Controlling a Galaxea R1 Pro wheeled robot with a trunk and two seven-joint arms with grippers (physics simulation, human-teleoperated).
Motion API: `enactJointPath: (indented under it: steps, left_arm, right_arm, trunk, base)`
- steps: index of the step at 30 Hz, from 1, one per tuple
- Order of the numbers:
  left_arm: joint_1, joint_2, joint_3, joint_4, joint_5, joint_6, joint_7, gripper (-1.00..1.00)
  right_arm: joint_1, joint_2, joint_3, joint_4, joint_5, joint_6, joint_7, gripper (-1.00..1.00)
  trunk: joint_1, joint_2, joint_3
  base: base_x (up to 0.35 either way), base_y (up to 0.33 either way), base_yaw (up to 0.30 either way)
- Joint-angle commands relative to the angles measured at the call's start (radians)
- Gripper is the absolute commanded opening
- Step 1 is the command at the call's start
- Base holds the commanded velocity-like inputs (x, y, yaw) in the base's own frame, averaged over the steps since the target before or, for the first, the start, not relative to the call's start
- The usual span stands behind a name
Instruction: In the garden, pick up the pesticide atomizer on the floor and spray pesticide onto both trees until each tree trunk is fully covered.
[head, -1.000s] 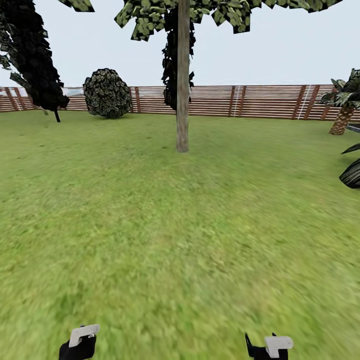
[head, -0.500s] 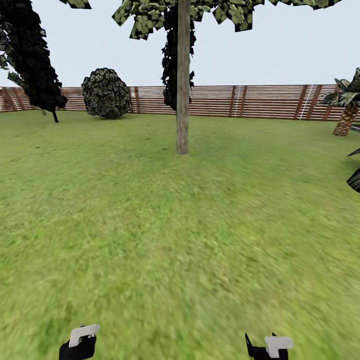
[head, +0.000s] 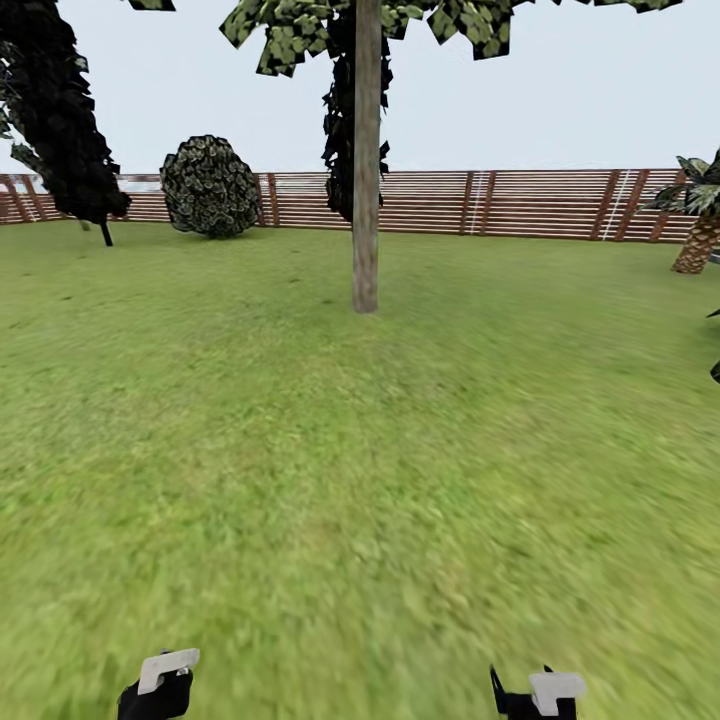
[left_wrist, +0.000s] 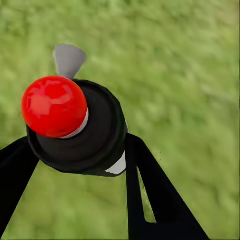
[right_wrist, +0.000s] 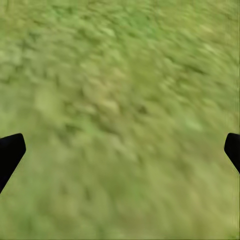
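In the left wrist view my left gripper (left_wrist: 80, 165) is shut on the pesticide atomizer (left_wrist: 97, 137), a dark bottle with a red nozzle tip (left_wrist: 54, 106) and a grey trigger (left_wrist: 68, 60), held over blurred grass. The right gripper (right_wrist: 120, 150) is open over bare grass, its black fingertips (right_wrist: 10, 150) far apart. In the head view both grippers sit at the bottom edge, left (head: 160, 685) and right (head: 535, 695). One tree stands far ahead in the middle of the lawn, its tree trunk (head: 365, 170) straight and grey-brown, with a leafy crown above.
Lawn (head: 360, 470) stretches from me to the trunk. A brown slatted fence (head: 520, 203) closes the back. A dark conifer (head: 60, 110) and a round shrub (head: 210, 187) stand at back left, another dark conifer (head: 343, 130) behind the trunk, a palm (head: 700, 235) at far right.
The whole head view has shifted: the trunk sits slightly lower and nearer, and the palm and dark leaves have slid toward the right edge. Both grippers hold as before.
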Motion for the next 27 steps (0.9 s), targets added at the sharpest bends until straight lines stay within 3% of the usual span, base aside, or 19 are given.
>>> enactJointPath:
  steps: [1, 27]
  left_arm:
    - [-0.001, 0.000, 0.005, 0.001, 0.001, -0.003, -0.006, -1.00]
    - [-0.001, 0.000, 0.005, 0.001, 0.001, -0.003, -0.005, -1.00]
  right_arm:
    - [0.000, 0.000, 0.000, 0.001, 0.000, -0.003, -0.001, 1.00]
    - [0.000, 0.000, 0.000, 0.001, 0.000, -0.003, -0.001, 1.00]
  trunk:
    - [0.000, 0.000, -0.001]
    - [0.000, 0.000, -0.001]
  base:
    - [0.339, 0.000, 0.000]
    - [0.339, 0.000, 0.000]
